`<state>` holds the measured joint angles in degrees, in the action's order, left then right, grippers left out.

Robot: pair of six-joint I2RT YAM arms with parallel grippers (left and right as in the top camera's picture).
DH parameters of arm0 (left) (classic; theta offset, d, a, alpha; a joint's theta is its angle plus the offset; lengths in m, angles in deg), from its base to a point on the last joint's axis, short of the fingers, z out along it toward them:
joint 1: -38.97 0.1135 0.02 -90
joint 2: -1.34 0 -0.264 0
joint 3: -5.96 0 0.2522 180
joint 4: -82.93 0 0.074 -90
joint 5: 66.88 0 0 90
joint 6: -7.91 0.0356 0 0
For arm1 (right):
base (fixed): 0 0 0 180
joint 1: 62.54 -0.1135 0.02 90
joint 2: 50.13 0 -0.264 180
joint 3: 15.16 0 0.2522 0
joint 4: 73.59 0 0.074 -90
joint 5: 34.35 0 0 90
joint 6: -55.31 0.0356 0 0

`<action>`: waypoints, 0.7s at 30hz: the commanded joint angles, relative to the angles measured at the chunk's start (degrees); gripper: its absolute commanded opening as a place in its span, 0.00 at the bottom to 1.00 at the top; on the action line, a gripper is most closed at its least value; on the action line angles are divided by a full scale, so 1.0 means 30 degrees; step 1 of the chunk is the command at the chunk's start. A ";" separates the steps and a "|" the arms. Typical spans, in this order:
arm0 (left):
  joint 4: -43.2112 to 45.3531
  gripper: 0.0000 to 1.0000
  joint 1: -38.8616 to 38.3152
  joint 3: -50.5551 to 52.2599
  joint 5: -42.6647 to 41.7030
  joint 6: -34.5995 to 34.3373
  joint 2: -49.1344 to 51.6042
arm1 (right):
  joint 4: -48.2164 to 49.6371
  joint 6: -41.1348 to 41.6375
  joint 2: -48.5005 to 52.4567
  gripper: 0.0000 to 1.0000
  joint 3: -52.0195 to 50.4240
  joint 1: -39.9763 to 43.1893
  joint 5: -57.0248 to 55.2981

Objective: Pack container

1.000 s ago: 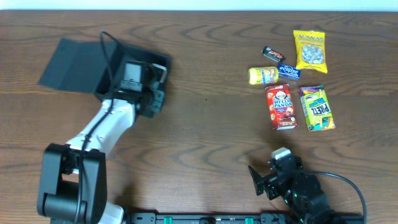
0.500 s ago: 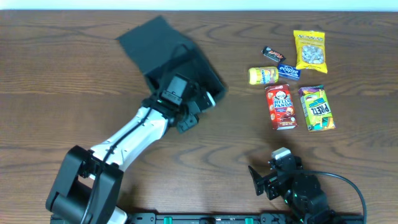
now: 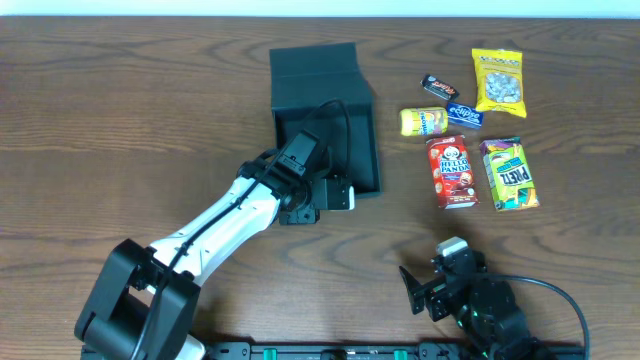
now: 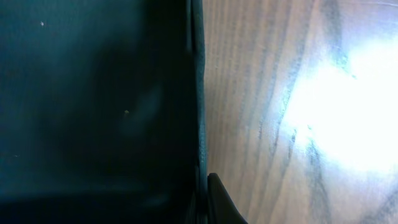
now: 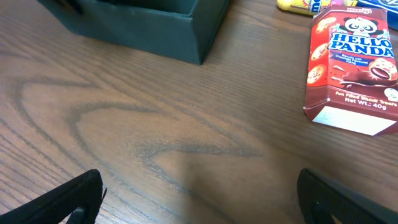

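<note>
Barely started, I'd say. Closest to the robot, the right gripper (image 3: 432,270) sits well off the container's (image 3: 355,150) near right corner, jaws spread wide with nothing in them. The left gripper (image 3: 338,193) is clamped tight on the container's near wall, with one finger (image 4: 217,199) showing just outside that wall in the wrist view. The container is open, lid (image 3: 312,70) flapped back on its far side. What floor I can see past the left arm (image 3: 230,215) looks bare, so nothing's packed yet as far as I can tell. All six snacks lie on the table (image 3: 100,170) to the container's right: panda box (image 3: 452,172) and green box (image 3: 509,174) nearest, then yellow tube (image 3: 424,121) and blue bar (image 3: 465,115), with dark bar (image 3: 438,86) and yellow bag (image 3: 498,81) furthest. Still to do: load the lot, then shut the lid
</note>
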<state>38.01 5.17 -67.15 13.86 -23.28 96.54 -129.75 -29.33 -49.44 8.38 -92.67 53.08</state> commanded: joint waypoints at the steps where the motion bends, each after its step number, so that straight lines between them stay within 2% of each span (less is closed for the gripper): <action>1: -0.1588 0.05 -0.0124 -0.0117 -0.0313 0.0831 0.0117 | -0.0015 -0.0321 -0.0124 0.99 -0.0175 -0.0146 -0.0146; 4: -0.2404 0.06 -0.0117 -0.0678 -0.0299 0.0969 0.0080 | -0.0022 -0.0321 -0.0124 0.99 -0.0175 -0.0146 -0.0146; 5: -0.2397 0.09 -0.0117 -0.0750 -0.0299 0.0969 0.0080 | -0.0022 -0.0321 -0.0124 0.99 -0.0175 -0.0146 -0.0146; 7: -0.2368 0.41 -0.0124 -0.0831 -0.0299 0.0787 0.0080 | -0.0022 -0.0313 -0.0124 0.99 -0.0175 -0.0146 -0.0146; 8: -0.2361 0.53 -0.0124 -0.0852 -0.0299 0.0532 0.0080 | -0.0015 -0.0321 -0.0124 0.99 -0.0175 -0.0146 -0.0146; 9: -0.2302 0.91 -0.0124 -0.0867 -0.0299 0.0066 0.0080 | -0.0022 -0.0313 -0.0124 0.99 -0.0175 -0.0146 -0.0146; 10: -0.2302 0.95 -0.0124 -0.0896 -0.0299 -0.0372 0.0080 | -0.0015 -0.0321 -0.0124 0.99 -0.0175 -0.0146 -0.0146; 14: -0.2353 0.95 -0.0117 -0.1406 -0.0284 -0.2710 0.0080 | -0.0015 -0.0321 -0.0124 0.99 -0.0175 -0.0146 -0.0146; 21: -0.3891 0.95 -0.0109 -0.4248 -0.0044 -0.8495 -0.1253 | -0.0015 -0.0321 -0.0124 0.99 -0.0175 -0.0146 -0.0146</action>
<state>27.67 4.99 -76.24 13.27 -40.02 95.88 -129.75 -29.33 -49.44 8.38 -92.67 53.08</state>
